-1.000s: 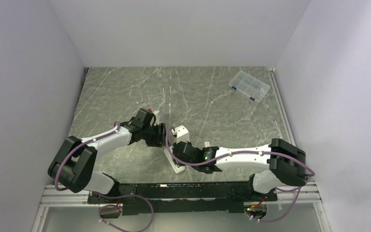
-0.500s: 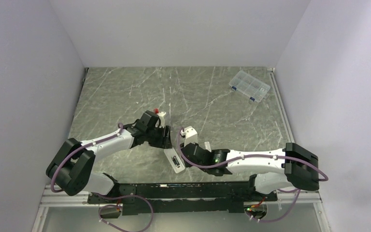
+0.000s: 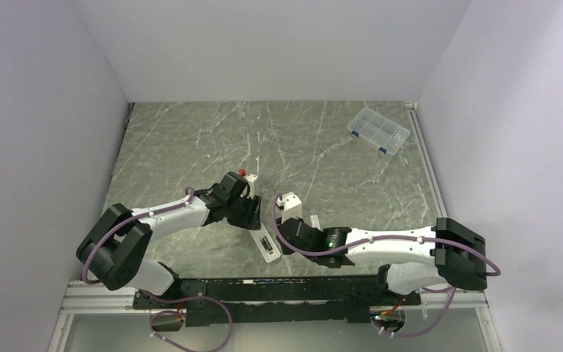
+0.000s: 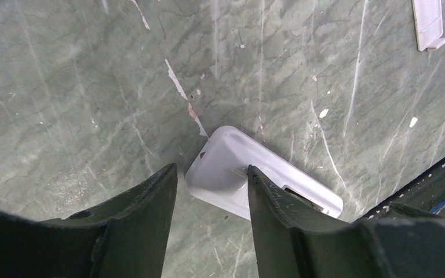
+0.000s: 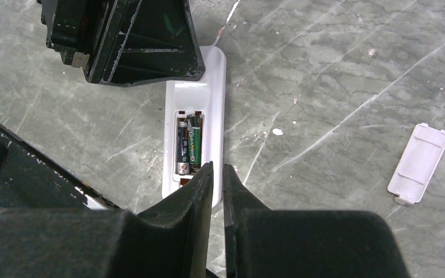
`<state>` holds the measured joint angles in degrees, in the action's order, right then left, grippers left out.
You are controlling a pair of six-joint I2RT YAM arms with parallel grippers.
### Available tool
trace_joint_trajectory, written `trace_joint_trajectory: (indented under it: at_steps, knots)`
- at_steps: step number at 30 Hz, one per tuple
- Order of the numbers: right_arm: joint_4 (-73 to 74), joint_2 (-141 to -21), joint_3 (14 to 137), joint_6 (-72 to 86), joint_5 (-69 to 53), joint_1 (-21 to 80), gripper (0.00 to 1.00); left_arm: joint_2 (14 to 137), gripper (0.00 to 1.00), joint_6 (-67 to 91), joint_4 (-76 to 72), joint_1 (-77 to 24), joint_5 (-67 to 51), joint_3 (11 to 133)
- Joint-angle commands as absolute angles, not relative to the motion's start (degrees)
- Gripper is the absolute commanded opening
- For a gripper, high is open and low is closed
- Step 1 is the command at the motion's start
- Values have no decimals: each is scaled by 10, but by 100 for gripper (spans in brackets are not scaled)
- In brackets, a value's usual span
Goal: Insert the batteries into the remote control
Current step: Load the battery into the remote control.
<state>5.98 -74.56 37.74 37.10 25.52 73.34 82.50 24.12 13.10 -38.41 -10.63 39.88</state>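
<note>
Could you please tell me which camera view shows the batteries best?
The right wrist view: both batteries lie side by side in the open compartment of the remote control. The left wrist view shows only the remote's end; the top view shows a dark speck at most.

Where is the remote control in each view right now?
Top external: the remote control lies low, just left of centre.
Left wrist: lower centre, angled down to the right.
Right wrist: left of centre, running top to bottom, batteries showing.
Shared landmark: the loose white cover, lying apart from it.
</note>
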Motion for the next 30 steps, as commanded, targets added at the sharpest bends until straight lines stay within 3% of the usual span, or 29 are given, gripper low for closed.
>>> trace_joint_trajectory:
  at_steps: [1,20,30]
  knots:
    - [38,-751,401,372,261,735,14,843,50,221,130,-391,-89,416]
    - [3,-848,464,349,212,714,14,829,44,222,135,-396,-96,403]
    - [-31,-878,469,344,206,703,9,834,43,219,137,-397,-101,404]
